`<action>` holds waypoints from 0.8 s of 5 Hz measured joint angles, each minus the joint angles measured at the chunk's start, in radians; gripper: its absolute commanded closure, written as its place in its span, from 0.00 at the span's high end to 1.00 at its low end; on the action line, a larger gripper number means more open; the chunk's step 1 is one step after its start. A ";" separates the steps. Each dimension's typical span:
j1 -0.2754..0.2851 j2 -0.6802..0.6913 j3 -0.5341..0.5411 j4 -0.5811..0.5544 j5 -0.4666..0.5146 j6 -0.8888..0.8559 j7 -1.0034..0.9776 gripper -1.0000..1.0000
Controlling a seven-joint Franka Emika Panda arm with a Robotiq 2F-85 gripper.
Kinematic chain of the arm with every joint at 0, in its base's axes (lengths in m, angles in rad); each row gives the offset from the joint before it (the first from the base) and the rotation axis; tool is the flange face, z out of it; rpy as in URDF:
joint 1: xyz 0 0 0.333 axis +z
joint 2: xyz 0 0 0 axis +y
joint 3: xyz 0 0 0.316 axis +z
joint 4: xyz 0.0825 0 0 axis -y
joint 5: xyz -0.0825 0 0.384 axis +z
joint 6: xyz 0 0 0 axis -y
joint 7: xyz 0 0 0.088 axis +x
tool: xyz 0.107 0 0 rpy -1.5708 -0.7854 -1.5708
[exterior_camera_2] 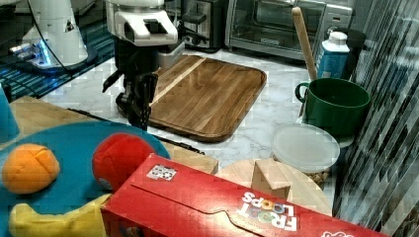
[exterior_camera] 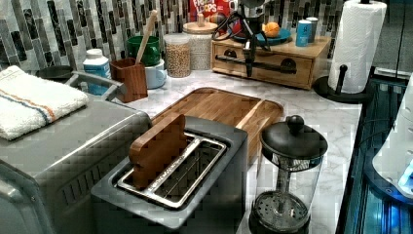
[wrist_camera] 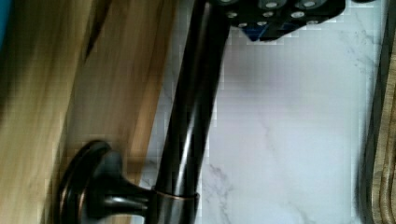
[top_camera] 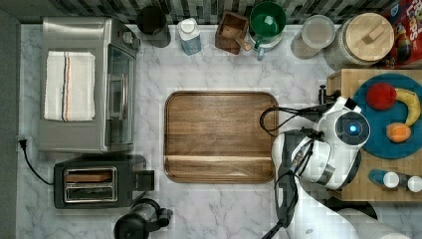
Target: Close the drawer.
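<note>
The drawer (exterior_camera: pixel 272 72) is the light wood front of the bamboo box at the left view's back right, with a long black bar handle (exterior_camera: pixel 229 59) across it. My gripper (exterior_camera: pixel 250 69) hangs straight down right in front of the handle's middle. In the right view the gripper (exterior_camera_2: pixel 140 114) stands at the box's edge, just beside the handle (exterior_camera_2: pixel 185 144). Close up in the wrist view, the handle (wrist_camera: pixel 187 121) and its round mount run along the drawer front (wrist_camera: pixel 37 116), and a black studded part (wrist_camera: pixel 280 11) of the gripper sits against the bar. How far the drawer stands out is unclear.
A brown cutting board (top_camera: pixel 220 136) lies mid-counter beside the arm (top_camera: pixel 343 134). On the box rests a blue plate (top_camera: pixel 393 144) with fruit. A paper towel roll (exterior_camera: pixel 358 44) stands next to the box. Jars, a green mug (top_camera: pixel 267 22), a toaster (top_camera: pixel 94 185) and an oven (top_camera: pixel 84 84) line the counter.
</note>
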 measured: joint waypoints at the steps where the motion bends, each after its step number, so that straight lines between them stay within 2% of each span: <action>1: 0.001 0.000 -0.004 0.000 0.014 0.003 0.002 0.00; 4: 0.003 0.001 -0.005 0.002 0.016 0.000 0.002 0.00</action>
